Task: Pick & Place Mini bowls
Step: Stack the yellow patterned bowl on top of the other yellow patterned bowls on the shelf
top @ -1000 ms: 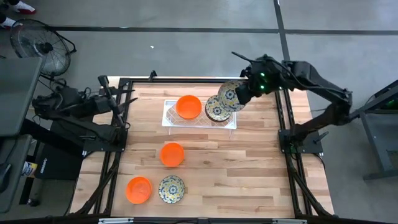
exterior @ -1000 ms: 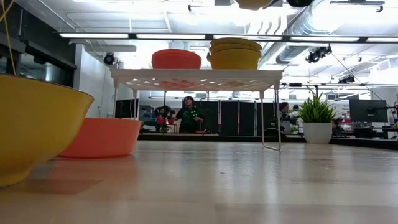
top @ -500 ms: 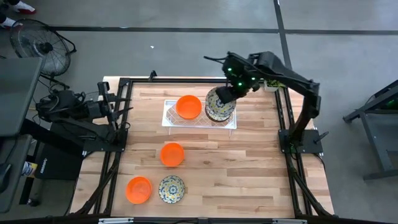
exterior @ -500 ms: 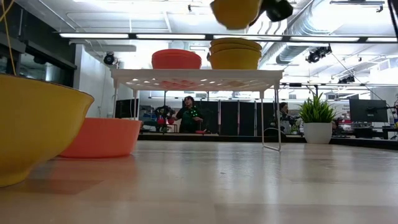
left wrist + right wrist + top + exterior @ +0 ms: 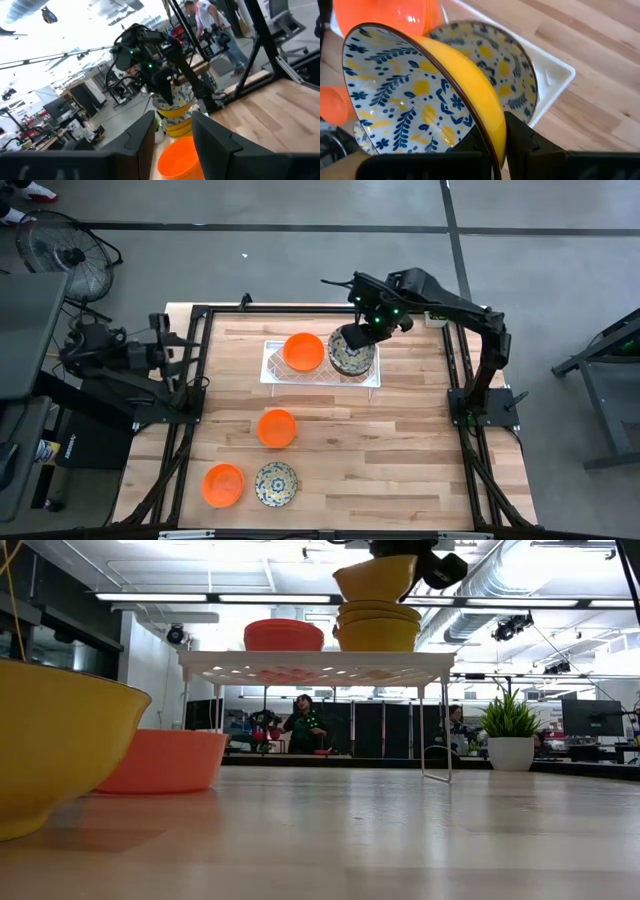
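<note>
The wooden table [image 5: 400,440] is pale, light-brown planking inside a black frame [image 5: 195,380]. The tray [image 5: 270,370] at the far middle is white with a lattice bottom. On it sit an orange-red stack of bowls [image 5: 303,351], plain and glossy, and a patterned stack of bowls [image 5: 345,360], cream inside with blue leaves and yellow blossoms, yellow outside. The held bowl [image 5: 425,105] has the same floral inside, a brown rim line and a yellow outer wall. An orange-red bowl [image 5: 277,428] lies mid-table; another orange-red bowl [image 5: 223,485] and a floral bowl [image 5: 276,483] lie near. Both arms are dark; the right arm [image 5: 440,295] shows green lights.
</note>
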{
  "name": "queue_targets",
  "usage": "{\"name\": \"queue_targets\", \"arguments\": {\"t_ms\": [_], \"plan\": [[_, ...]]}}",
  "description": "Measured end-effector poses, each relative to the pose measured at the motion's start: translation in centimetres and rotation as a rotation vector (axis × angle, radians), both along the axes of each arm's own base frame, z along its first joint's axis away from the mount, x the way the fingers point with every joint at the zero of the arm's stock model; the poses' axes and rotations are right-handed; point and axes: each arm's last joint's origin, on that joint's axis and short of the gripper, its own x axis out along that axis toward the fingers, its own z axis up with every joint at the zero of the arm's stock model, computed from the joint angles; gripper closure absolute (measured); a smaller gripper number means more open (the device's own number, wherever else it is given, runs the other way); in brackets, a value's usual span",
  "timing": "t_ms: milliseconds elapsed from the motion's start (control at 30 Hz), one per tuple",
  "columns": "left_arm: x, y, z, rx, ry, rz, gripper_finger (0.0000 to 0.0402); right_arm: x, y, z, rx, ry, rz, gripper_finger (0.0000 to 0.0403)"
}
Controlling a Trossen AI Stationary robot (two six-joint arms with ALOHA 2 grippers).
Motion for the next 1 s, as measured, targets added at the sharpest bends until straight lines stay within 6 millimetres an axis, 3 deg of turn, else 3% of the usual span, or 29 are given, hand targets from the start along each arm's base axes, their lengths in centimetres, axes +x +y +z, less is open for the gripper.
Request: {"name": "queue_targets", "arguments": {"t_ms": [367, 1000], "plan": [[-2.4, 0.7, -0.9, -0.014, -0.029, 0.0, 0.0277, -0.3, -0.3, -0.1, -0.05, 0.041, -0.083, 0.0387], [-2.5, 0.8, -1.2, -0.011, -0.001, 0.015, 0.0277, 0.3, 0.1, -0.6, -0.077, 0.082, -0.121, 0.0387]]}}
